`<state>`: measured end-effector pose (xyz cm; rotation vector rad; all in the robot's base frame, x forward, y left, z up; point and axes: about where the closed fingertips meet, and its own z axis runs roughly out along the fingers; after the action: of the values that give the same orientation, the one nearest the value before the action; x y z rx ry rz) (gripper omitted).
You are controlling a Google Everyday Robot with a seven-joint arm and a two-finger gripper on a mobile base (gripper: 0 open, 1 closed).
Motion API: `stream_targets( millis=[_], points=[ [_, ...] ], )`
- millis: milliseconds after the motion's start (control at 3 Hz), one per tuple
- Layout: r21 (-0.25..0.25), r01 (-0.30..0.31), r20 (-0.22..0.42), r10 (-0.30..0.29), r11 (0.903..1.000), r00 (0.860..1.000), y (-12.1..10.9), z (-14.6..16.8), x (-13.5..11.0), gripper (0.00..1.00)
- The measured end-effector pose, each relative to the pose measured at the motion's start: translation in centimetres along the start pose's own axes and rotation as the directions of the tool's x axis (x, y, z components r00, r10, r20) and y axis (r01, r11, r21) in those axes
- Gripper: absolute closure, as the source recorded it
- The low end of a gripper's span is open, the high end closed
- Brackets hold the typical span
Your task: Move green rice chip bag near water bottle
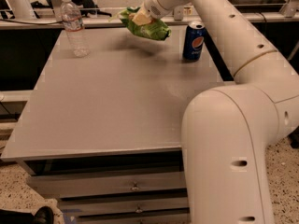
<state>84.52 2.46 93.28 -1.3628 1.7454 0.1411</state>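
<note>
The green rice chip bag (148,28) hangs in the air above the far part of the grey table (112,106), crinkled and tilted. My gripper (140,18) is shut on its upper left part and holds it clear of the tabletop; a shadow lies on the table below it. The water bottle (74,26), clear with a white cap and pale label, stands upright at the far left of the table, well left of the bag. My white arm reaches in from the right foreground.
A blue Pepsi can (193,41) stands upright at the far right of the table, just right of the bag. Drawers (135,186) sit under the table's front edge. A ledge (32,23) with dark equipment runs behind the table.
</note>
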Motion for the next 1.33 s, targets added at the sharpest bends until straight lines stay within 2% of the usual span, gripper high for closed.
stream_targets(
  millis=[333,667,1000,1333],
  points=[
    [-0.001,0.001,0.001,-0.001,1.0,1.0,0.0,0.0,0.0,1.0],
    [0.001,0.051,-0.013,-0.051,0.9987,0.999,0.4,0.0,-0.2,1.0],
    [-0.016,0.161,-0.016,-0.162,0.9868,0.987,1.7,1.2,-0.8,1.0],
    [-0.037,0.248,-0.002,-0.248,0.968,0.969,2.9,2.7,-1.3,1.0]
  ],
)
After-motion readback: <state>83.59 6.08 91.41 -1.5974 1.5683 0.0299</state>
